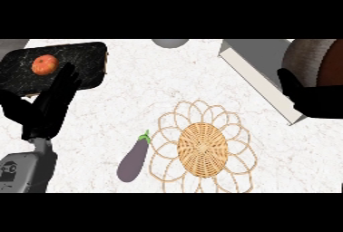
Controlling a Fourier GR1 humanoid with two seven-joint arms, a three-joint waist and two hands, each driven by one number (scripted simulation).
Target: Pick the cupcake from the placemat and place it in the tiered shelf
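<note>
Lowest in frame, one left hand rises at the left edge, fingers straight and holding nothing. One right hand sits at the right edge by the grey tiered shelf; whether its fingers are curled I cannot tell. One cupcake shows at the right hand; the single woven placemat at lower centre is bare. One eggplant lies left of it, and one tomato rests on one dark board at upper left.
</note>
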